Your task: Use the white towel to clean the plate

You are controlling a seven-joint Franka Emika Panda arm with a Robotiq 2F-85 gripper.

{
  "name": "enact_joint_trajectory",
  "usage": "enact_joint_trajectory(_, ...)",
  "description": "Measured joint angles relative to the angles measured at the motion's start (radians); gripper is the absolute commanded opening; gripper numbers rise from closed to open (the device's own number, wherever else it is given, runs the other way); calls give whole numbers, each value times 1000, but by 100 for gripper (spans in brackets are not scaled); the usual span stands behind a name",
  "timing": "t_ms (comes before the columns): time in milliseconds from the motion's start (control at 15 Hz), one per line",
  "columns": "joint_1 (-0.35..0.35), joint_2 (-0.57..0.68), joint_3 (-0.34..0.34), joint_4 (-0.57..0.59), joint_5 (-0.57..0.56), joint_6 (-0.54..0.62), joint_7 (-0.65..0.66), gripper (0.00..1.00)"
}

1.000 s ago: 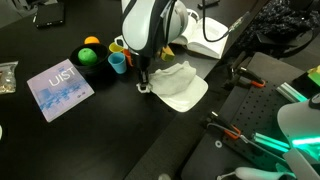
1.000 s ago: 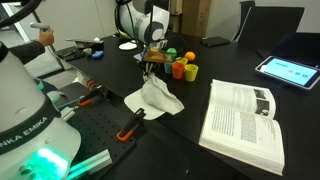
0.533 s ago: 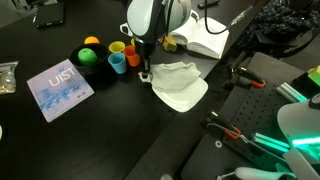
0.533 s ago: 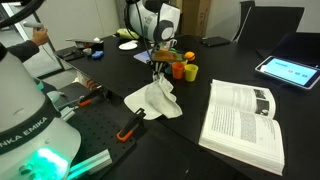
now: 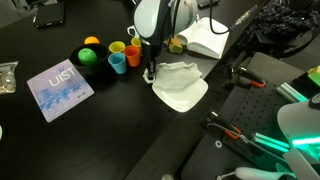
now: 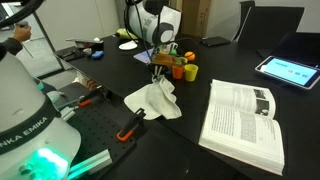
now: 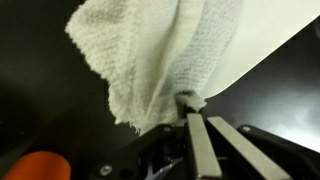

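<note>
The gripper (image 7: pixel 196 108) was seen clenched on a bunched fold of the towel (image 7: pixel 150 60), with its two flat metal fingers (image 7: pixel 203 140) pressed together on the cloth. The towel, off-white, coarse-woven, wrinkled and ragged at its edge, was draped over the plate (image 7: pixel 268 40), whose smooth white surface was left bare beside it. In an exterior view the crumpled towel (image 5: pixel 180 85) was lying on the white plate, near small coloured cups (image 5: pixel 117 63).

Office-like lab (black desk (image 6: pixel 222 70), open book (image 6: pixel 245 122), tablet (image 6: pixel 290 68), chair (image 6: pixel 268 25))
</note>
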Motion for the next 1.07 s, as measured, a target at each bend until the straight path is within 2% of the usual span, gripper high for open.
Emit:
enact_joint_trajectory(467, -3, -76, 17, -156, 3, 3, 18, 1)
enact_joint_trajectory(1067, -20, -136, -2, -204, 3, 1, 20, 1)
